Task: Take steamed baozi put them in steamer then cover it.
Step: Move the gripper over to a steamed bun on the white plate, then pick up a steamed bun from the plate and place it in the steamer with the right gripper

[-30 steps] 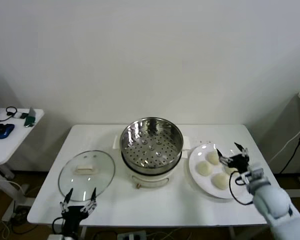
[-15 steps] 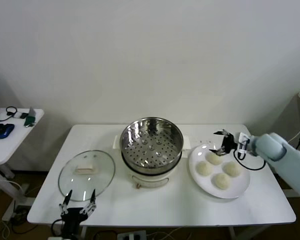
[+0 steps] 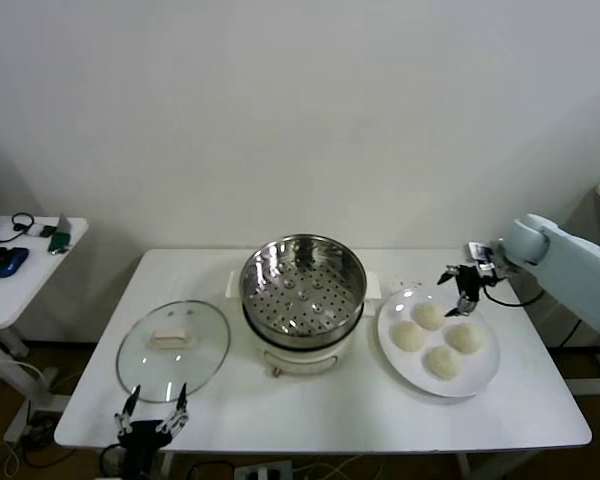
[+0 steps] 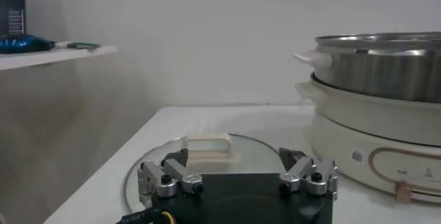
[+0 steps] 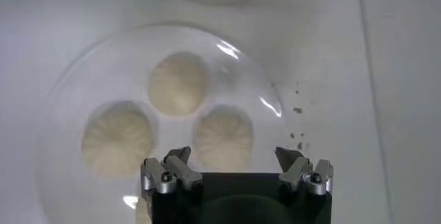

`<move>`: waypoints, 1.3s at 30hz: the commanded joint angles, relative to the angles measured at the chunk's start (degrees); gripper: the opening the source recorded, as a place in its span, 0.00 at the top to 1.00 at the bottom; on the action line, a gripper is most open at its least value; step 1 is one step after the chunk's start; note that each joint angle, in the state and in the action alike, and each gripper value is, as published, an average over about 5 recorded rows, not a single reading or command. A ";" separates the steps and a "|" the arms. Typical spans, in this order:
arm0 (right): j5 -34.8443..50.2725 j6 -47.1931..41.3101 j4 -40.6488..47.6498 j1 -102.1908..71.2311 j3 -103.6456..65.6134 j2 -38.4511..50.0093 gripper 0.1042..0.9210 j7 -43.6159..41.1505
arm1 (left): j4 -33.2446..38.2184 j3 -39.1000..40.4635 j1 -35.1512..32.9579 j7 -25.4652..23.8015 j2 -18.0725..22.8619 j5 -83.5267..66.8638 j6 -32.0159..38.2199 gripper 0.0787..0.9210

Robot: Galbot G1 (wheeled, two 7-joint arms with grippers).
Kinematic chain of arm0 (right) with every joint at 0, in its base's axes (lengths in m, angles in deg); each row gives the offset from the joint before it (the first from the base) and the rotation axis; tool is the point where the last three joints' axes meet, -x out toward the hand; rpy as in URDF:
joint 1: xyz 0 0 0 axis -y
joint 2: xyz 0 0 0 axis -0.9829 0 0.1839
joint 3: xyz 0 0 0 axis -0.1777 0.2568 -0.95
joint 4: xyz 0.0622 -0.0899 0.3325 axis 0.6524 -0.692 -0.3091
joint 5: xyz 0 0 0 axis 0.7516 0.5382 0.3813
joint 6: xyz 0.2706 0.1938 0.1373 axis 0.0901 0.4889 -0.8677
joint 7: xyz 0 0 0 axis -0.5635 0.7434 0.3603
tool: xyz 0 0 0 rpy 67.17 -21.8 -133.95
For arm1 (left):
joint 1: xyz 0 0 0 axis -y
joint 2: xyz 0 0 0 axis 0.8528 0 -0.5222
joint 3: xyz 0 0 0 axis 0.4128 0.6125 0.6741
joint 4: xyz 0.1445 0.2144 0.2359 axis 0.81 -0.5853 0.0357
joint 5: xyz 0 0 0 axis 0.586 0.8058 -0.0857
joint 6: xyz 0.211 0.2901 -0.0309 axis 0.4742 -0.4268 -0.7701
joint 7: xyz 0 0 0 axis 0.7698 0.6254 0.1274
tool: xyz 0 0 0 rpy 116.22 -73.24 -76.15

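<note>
- Cream-white baozi [image 3: 438, 338]: four on the plate [image 3: 485, 378], right of the steamer [image 3: 302, 290].
- Right gripper [image 3: 463, 290]: open, above the plate's far edge.
- Left gripper [image 3: 152, 412]: open, idle near the cover [image 3: 173, 350].

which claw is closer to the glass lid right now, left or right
Left. The left claw sits open at the table's front edge, just in front of the glass lid. The right claw hangs open over the plate of baozi, across the steamer from the lid.
</note>
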 commanded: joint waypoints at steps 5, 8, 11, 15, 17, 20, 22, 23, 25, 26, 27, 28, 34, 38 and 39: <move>-2.24 -0.24 10.03 -1.79 0.98 -8.34 0.12 -1.01 | -0.68 -0.07 0.23 0.00 -0.20 0.02 0.01 0.12; -3.05 -0.53 10.53 -1.95 0.90 -9.25 0.12 -1.01 | -0.70 0.02 0.31 0.00 -0.15 0.04 0.01 0.12; -3.56 -0.78 10.96 -1.95 1.23 -9.89 0.12 -1.19 | -0.80 0.03 0.32 0.03 -0.15 0.03 0.05 0.12; -3.60 -1.15 11.25 -1.87 1.71 -10.57 0.12 -1.57 | -1.15 0.04 0.22 0.12 -0.17 -0.01 0.30 0.12; -3.63 -1.25 11.33 -1.79 1.99 -10.89 0.13 -1.69 | -1.29 0.07 0.11 0.15 -0.20 -0.02 0.41 0.12; -4.18 -1.25 11.69 -1.72 2.11 -11.37 0.16 -1.75 | -1.43 0.12 0.02 0.17 -0.26 -0.02 0.46 0.12; -4.73 -1.24 11.93 -1.69 2.11 -11.55 0.19 -1.91 | -1.50 0.15 0.07 0.19 -0.26 -0.02 0.46 0.12; -5.04 -1.23 12.00 -1.66 2.15 -11.58 0.21 -2.03 | -1.52 0.16 0.09 0.20 -0.26 -0.02 0.45 0.12; -5.44 -1.17 12.05 -1.58 2.35 -11.59 0.24 -2.29 | -1.53 0.22 0.11 0.21 -0.26 -0.02 0.42 0.12; -5.64 -1.13 12.04 -1.52 2.49 -11.59 0.26 -2.43 | -1.51 0.25 0.10 0.21 -0.25 -0.02 0.41 0.12; -5.79 -1.08 12.03 -1.46 2.62 -11.59 0.27 -2.57 | -1.49 0.29 0.08 0.21 -0.24 -0.02 0.40 0.12; -5.84 -1.05 12.02 -1.40 2.74 -11.62 0.28 -2.69 | -1.47 0.34 0.04 0.22 -0.23 -0.01 0.38 0.12; -5.76 -0.54 11.97 -0.87 2.85 -12.02 0.33 -3.07 | -1.51 0.62 -0.14 0.24 -0.18 0.01 0.43 0.12; -5.42 0.95 10.85 2.06 5.01 -11.65 0.34 -3.87 | -1.82 0.69 -0.10 0.34 -0.08 0.06 0.52 0.12; -4.98 1.50 10.11 3.51 6.15 -11.42 0.33 -4.14 | -1.87 0.69 -0.10 0.38 -0.05 0.08 0.54 0.12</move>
